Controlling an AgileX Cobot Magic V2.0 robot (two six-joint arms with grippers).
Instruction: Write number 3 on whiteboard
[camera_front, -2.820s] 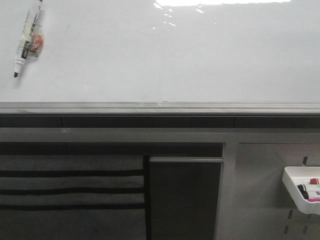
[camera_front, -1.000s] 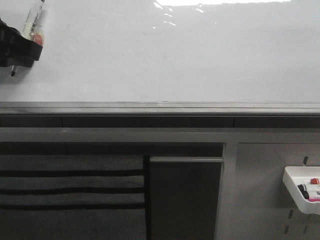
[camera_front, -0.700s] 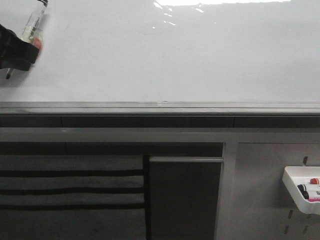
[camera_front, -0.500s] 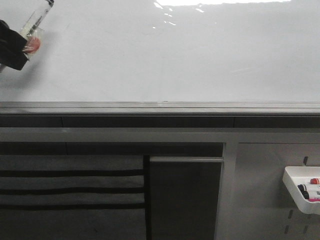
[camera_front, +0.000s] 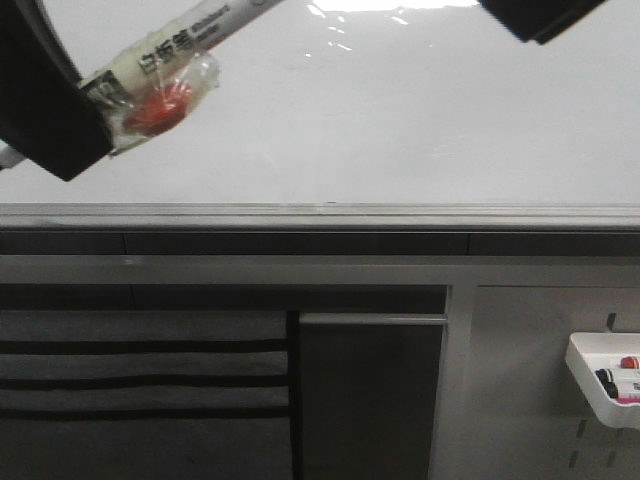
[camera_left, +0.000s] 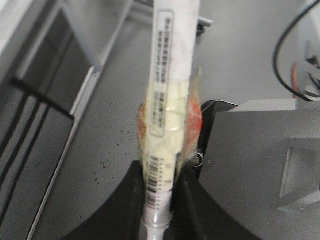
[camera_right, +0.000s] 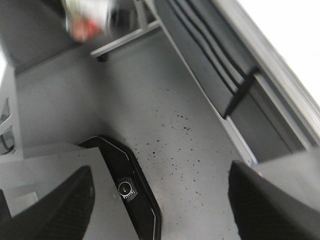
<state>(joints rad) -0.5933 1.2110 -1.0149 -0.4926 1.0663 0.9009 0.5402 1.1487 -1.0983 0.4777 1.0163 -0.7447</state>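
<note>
In the front view, the left gripper (camera_front: 45, 110) fills the upper left of the frame as a large black shape, its jaws clamped on a whiteboard marker (camera_front: 185, 45) that slants up toward the top centre. A red round piece wrapped in clear tape (camera_front: 160, 105) sits on the marker's barrel just beside the gripper. Behind them the whiteboard (camera_front: 400, 120) spans the upper half of the frame, glossy, with glare at the top centre and a grey ledge (camera_front: 320, 215) along its lower edge; no drawn digit shows on the visible surface. A dark part of the right gripper (camera_front: 540, 15) cuts into the upper right corner, too little to show how its jaws stand. A white tray (camera_front: 590, 385) holding markers hangs at the lower right.

The left wrist view gives what the front view hides: the black fingers (camera_left: 125, 200) pressing both sides of the marker (camera_left: 167, 100), with its printed label and barcode legible.

The right wrist view shows its two fingers (camera_right: 65, 205) set wide apart with nothing between them, above a speckled grey floor (camera_right: 165, 130).
</note>
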